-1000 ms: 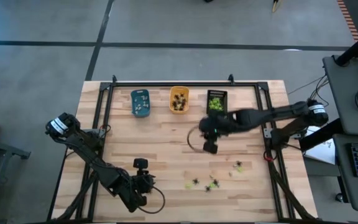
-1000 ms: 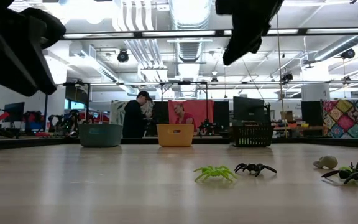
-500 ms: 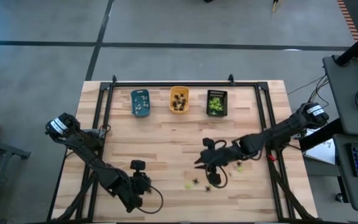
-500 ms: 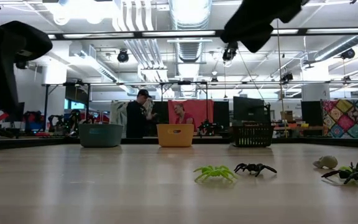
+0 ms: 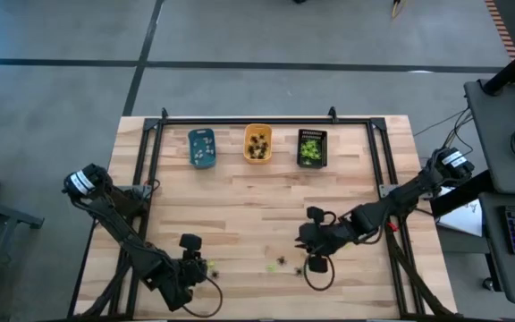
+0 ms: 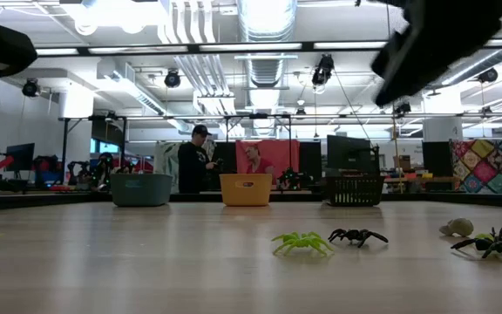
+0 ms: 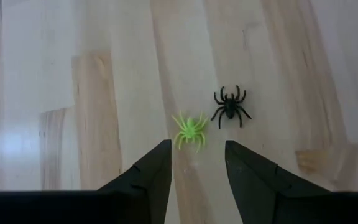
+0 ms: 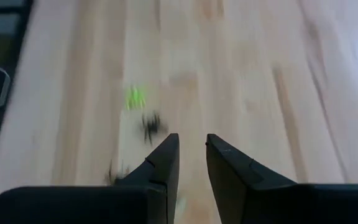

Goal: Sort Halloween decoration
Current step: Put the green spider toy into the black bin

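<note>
While the left gripper (image 7: 196,168) fingers stand apart, a yellow-green spider (image 7: 190,130) lies just beyond them

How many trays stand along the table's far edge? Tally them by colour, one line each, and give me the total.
blue tray: 1
orange tray: 1
black tray: 1
Total: 3
</note>
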{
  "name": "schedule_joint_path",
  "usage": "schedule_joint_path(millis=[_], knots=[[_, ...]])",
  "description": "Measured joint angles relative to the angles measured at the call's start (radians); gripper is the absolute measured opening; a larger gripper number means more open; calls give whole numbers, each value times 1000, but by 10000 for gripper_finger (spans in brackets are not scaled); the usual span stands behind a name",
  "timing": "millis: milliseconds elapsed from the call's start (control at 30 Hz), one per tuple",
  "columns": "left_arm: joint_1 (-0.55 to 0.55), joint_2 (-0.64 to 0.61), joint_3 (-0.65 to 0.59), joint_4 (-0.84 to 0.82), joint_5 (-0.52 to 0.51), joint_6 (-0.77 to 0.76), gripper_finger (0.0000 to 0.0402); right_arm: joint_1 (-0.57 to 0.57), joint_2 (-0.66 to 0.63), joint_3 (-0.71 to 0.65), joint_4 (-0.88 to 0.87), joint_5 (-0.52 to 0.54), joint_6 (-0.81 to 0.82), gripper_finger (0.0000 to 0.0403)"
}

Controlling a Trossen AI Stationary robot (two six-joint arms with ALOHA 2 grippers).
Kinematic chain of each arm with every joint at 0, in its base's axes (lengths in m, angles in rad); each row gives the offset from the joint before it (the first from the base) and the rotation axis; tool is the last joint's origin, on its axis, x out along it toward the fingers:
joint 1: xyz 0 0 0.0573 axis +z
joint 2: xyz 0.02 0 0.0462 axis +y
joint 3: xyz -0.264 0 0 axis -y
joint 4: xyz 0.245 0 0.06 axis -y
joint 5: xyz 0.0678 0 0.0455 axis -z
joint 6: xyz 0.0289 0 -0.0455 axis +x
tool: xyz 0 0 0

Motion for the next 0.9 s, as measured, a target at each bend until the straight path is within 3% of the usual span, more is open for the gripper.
schedule_joint_path(millis=[267,900], knots=[[-3,23,0,25,-28,-16,133,83,0,-2,-189,22,279,71],[-3,121,-11,94,-71,-32,131,105,0,-2,-177,122,296,70]])
